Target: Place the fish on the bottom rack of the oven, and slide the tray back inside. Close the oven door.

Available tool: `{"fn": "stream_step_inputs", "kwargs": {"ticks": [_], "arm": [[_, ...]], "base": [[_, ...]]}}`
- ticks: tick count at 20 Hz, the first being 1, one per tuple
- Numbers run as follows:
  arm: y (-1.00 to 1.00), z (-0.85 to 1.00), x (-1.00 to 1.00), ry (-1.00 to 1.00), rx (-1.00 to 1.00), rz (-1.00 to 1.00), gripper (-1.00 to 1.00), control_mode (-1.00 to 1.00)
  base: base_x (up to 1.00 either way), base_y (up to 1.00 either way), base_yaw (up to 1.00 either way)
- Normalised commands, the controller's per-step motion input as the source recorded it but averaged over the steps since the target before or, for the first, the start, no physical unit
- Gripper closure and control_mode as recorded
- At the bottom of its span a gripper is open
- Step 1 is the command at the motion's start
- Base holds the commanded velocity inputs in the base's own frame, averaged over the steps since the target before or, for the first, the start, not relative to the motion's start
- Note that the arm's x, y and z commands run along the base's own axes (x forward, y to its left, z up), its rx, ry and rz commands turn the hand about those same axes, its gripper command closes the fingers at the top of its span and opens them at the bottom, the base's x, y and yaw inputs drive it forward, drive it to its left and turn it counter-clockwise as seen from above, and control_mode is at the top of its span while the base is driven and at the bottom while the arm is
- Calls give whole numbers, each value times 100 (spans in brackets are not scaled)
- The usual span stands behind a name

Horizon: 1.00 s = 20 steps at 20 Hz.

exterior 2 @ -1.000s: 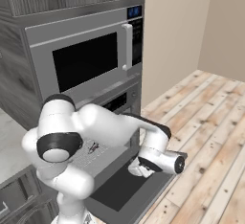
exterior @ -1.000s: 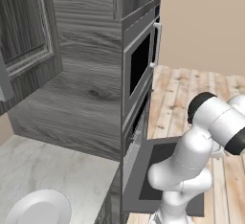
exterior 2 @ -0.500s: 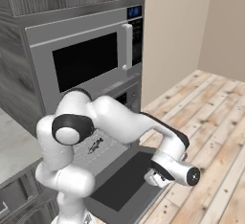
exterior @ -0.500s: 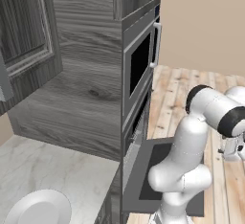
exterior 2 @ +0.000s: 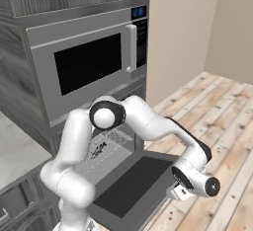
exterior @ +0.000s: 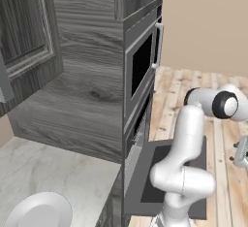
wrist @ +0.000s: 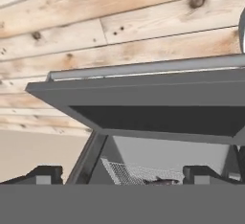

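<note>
The oven door [exterior 2: 129,183] hangs open and flat, its dark window facing up. Behind it the grey wire-mesh bottom rack [exterior 2: 109,146] shows at the oven's mouth, and the small dark fish [exterior 2: 98,150] lies on it. My gripper [exterior 2: 176,192] is low, past the door's outer edge and above the wooden floor; it also shows at the right edge of the left base view [exterior: 240,155]. In the hand view the fingertips [wrist: 46,174] stand wide apart and open, looking back over the silver bar handle [wrist: 143,68] and the door [wrist: 143,96] at the rack [wrist: 125,171] and the fish [wrist: 161,181].
A black-windowed appliance with a vertical silver handle [exterior 2: 131,47] sits above the oven. A white plate [exterior: 38,211] rests on the marble counter [exterior: 53,168] at the lower left. Wooden floor [exterior 2: 222,126] stretches to the right of the door.
The arm has swung outward from above the open door, carrying the gripper past the door's front edge and lower, toward the floor. Door, rack and fish have not moved.
</note>
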Motion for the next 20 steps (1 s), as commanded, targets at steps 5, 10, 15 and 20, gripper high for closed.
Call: {"fn": "stream_step_inputs", "kwargs": {"ticks": [5,10,15,20], "arm": [[-58,-49,0,-4,2,14,-100,-100],[13,-45,2,-23,-6,22,-100,-100],[44,-7,-12,-29,-19,26,-100,-100],[33,-17,-5,-8,-10,30,-100,-100]], "base": [[0,0,0],[0,0,0],[0,0,0],[0,0,0]]}}
